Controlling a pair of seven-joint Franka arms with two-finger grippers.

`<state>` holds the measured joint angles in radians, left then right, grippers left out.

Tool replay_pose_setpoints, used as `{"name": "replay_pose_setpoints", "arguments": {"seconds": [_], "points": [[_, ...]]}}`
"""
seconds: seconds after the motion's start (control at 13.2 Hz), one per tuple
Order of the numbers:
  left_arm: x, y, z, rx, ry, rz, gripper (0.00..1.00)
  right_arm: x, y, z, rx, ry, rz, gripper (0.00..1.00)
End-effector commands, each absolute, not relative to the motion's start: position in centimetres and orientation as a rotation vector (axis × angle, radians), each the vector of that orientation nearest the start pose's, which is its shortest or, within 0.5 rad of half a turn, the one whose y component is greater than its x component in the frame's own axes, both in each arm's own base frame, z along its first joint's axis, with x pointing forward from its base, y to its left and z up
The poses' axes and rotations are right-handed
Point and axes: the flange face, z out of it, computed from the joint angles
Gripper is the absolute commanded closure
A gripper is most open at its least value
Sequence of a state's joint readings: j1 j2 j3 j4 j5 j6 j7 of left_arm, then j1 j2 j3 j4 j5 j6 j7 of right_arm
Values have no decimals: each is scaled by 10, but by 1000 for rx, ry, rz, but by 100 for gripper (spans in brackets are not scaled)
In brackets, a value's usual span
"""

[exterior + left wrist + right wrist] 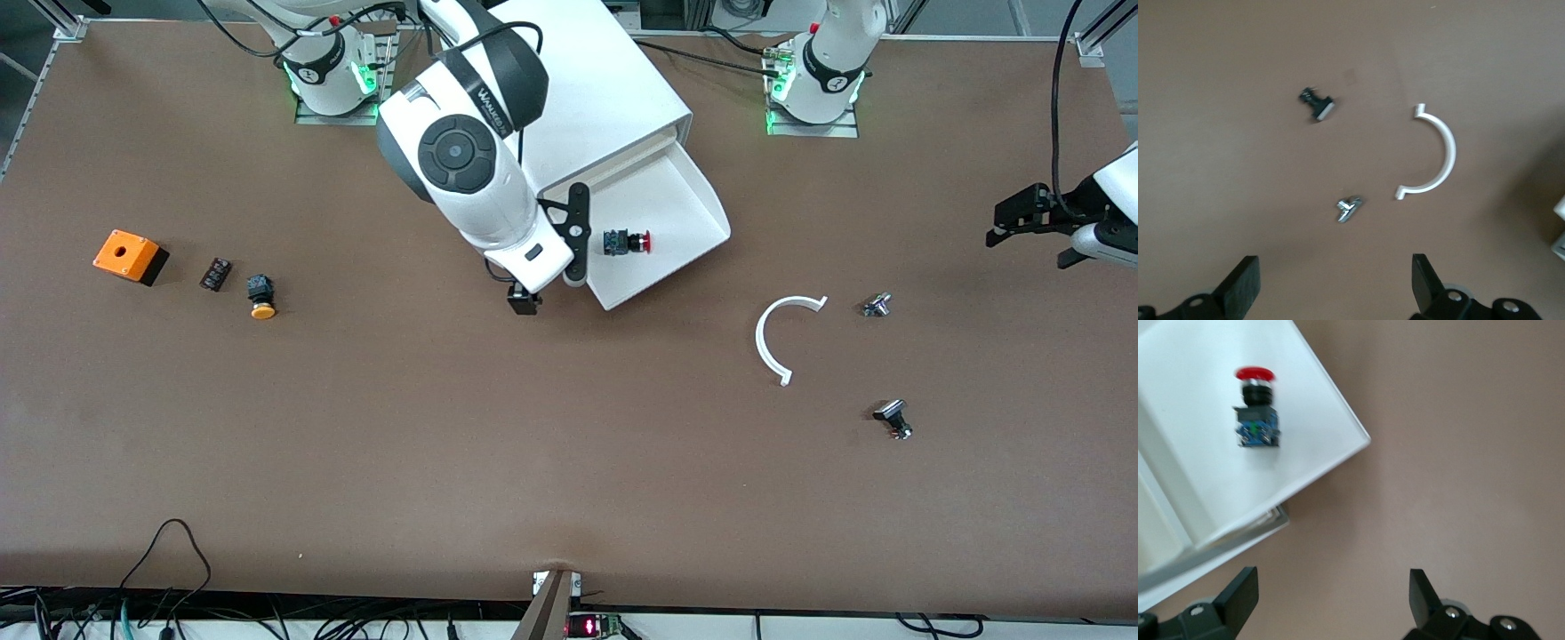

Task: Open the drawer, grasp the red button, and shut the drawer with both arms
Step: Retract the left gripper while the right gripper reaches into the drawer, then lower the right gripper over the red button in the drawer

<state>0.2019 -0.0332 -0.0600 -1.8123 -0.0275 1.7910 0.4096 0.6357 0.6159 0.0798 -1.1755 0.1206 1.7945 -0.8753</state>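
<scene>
The drawer point(662, 213) stands pulled out of the white cabinet point(596, 98), its shallow tray open to above, and the button point(625, 242) lies on its side on the tray floor, near the front lip at the corner toward the right arm's end. Its red cap points toward the left arm's end of the worktop point(533, 444); the square body, with a bluish face in the right wrist view point(1257, 413), points the other way.

The right end effector point(551, 293) hangs over the drawer's front corner and the bare worktop beside it, its fingers point(1238, 597) spread wide with nothing between them. The left end effector point(1022, 218) waits over the worktop's edge at the left arm's end, fingers point(1241, 287) also apart and empty, looking down on a white curved piece point(1435, 157) and two small metal parts point(1317, 105) point(1349, 208).

The button looks small, light and rigid — hard plastic with a metal collar, so it should take a firm pinch without harm. The domed cap is probably slick and would squirt out; the flat sides of the square body are the better hold. Lying loose on smooth plastic, it may skate if nudged. The drawer itself seems a thin, light tray — likely to slide easily, perhaps to rack if pushed off-centre at one corner.
</scene>
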Motion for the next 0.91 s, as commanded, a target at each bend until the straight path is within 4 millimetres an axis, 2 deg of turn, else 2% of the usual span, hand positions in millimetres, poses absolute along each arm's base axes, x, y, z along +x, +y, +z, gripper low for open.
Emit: {"name": "replay_pose_setpoints", "arguments": {"seconds": [0.0, 0.15, 0.3, 0.45, 0.6, 0.83], "points": [[550, 55, 555, -3060, 302, -5, 0, 534, 507, 437, -2058, -2147, -25, 0], [552, 35, 555, -3025, 215, -2, 0, 526, 526, 413, -2071, -2145, 3, 0], [552, 34, 554, -3024, 199, -1, 0, 517, 545, 405, -2078, -2170, -7, 0], [551, 33, 554, -3034, 135, -3, 0, 509, 559, 397, -2145, -2109, -31, 0], [551, 32, 554, -3043, 84, -6, 0, 505, 571, 385, -2139, -2115, -66, 0], [552, 32, 552, -3048, 85, -4, 0, 482, 591, 379, -2172, -2172, -57, 0]]}}
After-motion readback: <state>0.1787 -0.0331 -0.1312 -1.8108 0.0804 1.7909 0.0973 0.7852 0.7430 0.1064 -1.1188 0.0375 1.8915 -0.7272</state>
